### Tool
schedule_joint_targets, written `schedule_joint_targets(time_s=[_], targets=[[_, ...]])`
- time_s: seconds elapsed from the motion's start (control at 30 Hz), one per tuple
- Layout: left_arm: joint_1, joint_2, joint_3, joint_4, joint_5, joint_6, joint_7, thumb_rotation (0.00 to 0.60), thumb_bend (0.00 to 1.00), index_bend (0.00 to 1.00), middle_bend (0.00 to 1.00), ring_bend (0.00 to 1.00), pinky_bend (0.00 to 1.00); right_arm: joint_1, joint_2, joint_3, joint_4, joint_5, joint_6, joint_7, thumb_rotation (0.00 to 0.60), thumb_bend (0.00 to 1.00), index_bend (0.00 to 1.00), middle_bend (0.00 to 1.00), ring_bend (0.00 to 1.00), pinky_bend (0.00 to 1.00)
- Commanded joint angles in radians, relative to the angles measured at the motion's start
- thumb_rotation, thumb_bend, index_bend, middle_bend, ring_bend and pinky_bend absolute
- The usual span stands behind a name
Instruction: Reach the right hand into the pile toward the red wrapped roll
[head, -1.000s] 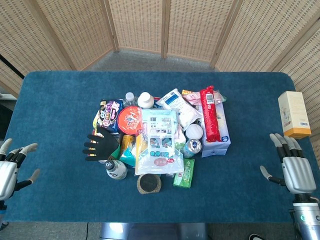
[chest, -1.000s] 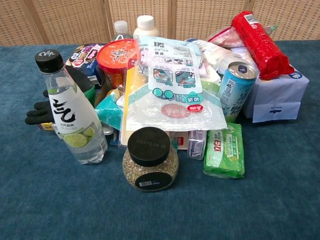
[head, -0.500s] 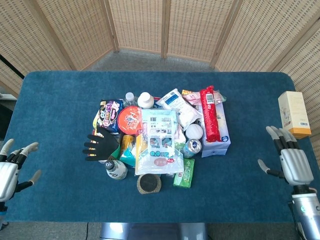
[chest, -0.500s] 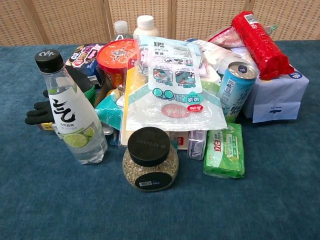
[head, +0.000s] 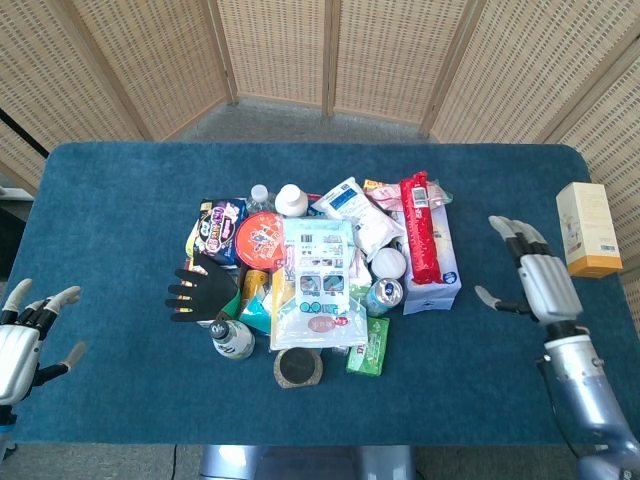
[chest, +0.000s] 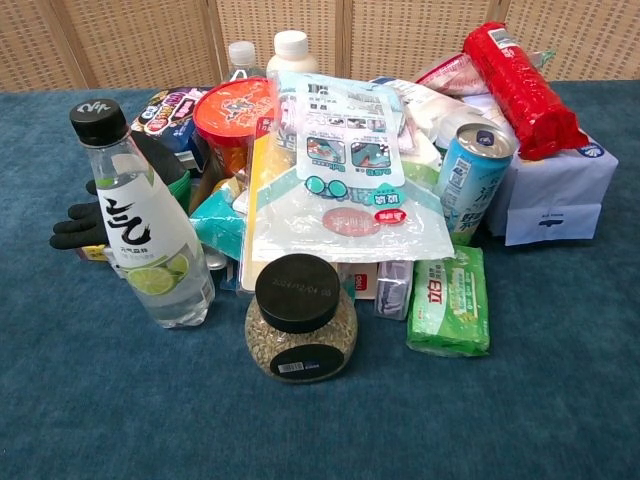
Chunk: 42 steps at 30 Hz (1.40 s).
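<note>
The red wrapped roll (head: 421, 228) lies lengthwise along the right side of the pile, on top of a white and blue tissue pack (head: 438, 268); in the chest view the red wrapped roll (chest: 516, 88) slants across the upper right. My right hand (head: 537, 277) hovers over the table right of the pile, fingers spread, holding nothing, a short gap from the roll. My left hand (head: 22, 341) is at the near left edge, fingers apart and empty. Neither hand shows in the chest view.
The pile holds a clear pouch (head: 318, 283), a drink can (head: 384, 294), a green packet (head: 369, 346), a black-lidded jar (head: 299, 367), a lime drink bottle (head: 231, 340), a black glove (head: 201, 288) and a red cup (head: 261, 238). A yellow box (head: 587, 229) stands at the right edge.
My right hand has risen from the near right corner and moved left and forward toward the pile. The left hand and the pile are unchanged.
</note>
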Motion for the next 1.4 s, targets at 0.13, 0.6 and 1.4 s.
schedule_joint_targets(time_s=[0.13, 0.6, 1.4], targets=[[0.002, -0.005, 0.001, 0.006, -0.005, 0.000, -0.005, 0.600, 0.34, 0.16, 0.32, 0.34, 0.00, 0.086, -0.014, 0.045, -0.045, 0.101, -0.099, -0.061, 0.514, 0.23, 0.00, 0.00, 0.00, 0.00], [0.013, -0.011, 0.003, 0.026, -0.012, 0.010, -0.022, 0.600, 0.34, 0.15, 0.31, 0.34, 0.00, 0.245, -0.113, 0.074, 0.013, 0.313, -0.199, -0.212, 0.480, 0.21, 0.00, 0.00, 0.00, 0.00], [0.020, -0.021, 0.002, 0.060, -0.026, 0.012, -0.055, 0.600, 0.33, 0.15, 0.30, 0.34, 0.00, 0.423, -0.286, 0.047, 0.124, 0.505, -0.077, -0.548, 0.463, 0.20, 0.00, 0.00, 0.00, 0.00]])
